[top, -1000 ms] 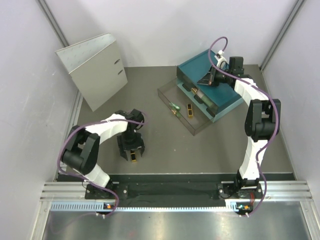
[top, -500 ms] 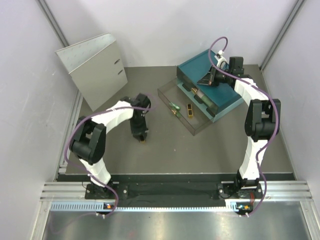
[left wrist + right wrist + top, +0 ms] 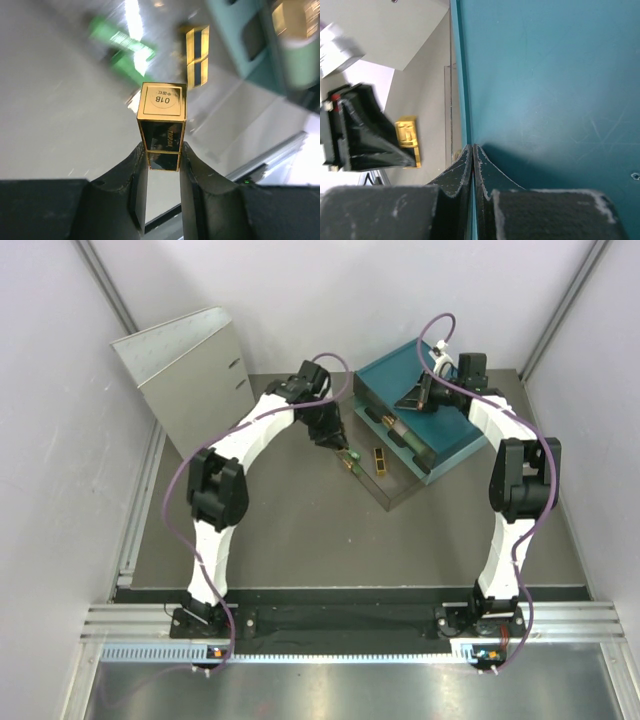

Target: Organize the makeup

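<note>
In the left wrist view my left gripper is shut on a gold-and-black block, which stands upright between the fingers. From above, that gripper hangs at the left edge of the clear plastic box. A green tube and a second gold-and-black block lie in the box; both show blurred in the left wrist view, the tube beside the block. My right gripper is shut with nothing in it. It rests on top of the teal drawer box, at its left edge.
The teal drawer box stands at the back right, with the clear box against its front. A grey drawer cabinet stands at the back left. White walls close in both sides.
My left gripper shut on the gold-and-black block at the near left. It then carried the block far and right to the clear box. The right arm has not moved.
</note>
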